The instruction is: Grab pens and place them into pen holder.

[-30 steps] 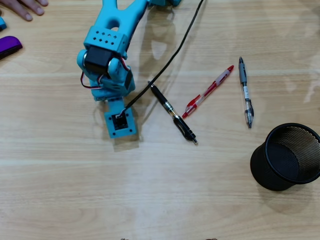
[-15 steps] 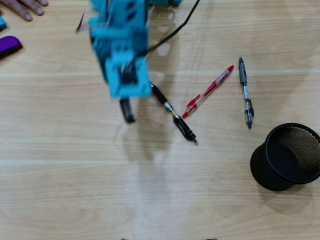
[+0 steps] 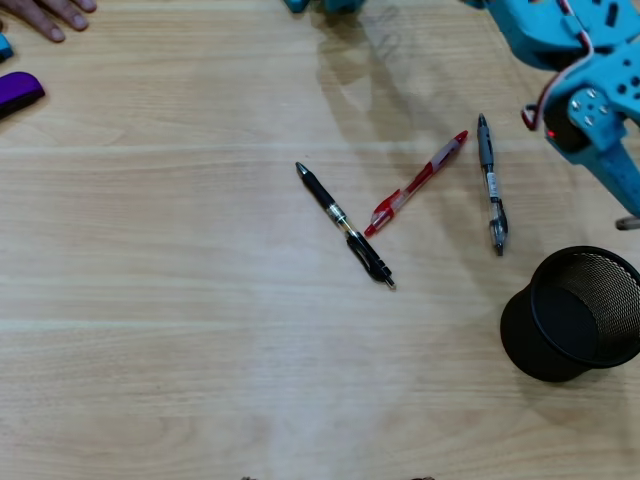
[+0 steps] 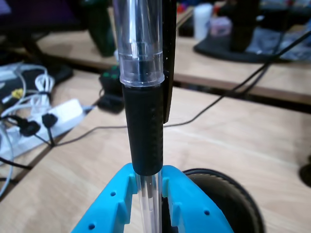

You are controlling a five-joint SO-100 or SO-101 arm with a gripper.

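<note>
We see the jaws pinching a clear pen (image 4: pixel 141 87) just above the pen holder (image 3: pixel 580 312), while the black pen (image 3: pixel 345 225), red pen (image 3: pixel 416 183) and grey pen (image 3: pixel 490 183) lie on the table (image 3: pixel 200 330) beside that holder.

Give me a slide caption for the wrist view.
Gripper shut on a clear pen, with the pen holder just beyond.

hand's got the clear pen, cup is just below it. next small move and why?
Probably shift over the pen holder until the pen hangs over its opening, then lower. In the wrist view the hand is clamped on the clear pen, and the holder's rim shows just beyond it. Three other pens lie on the table.
</note>
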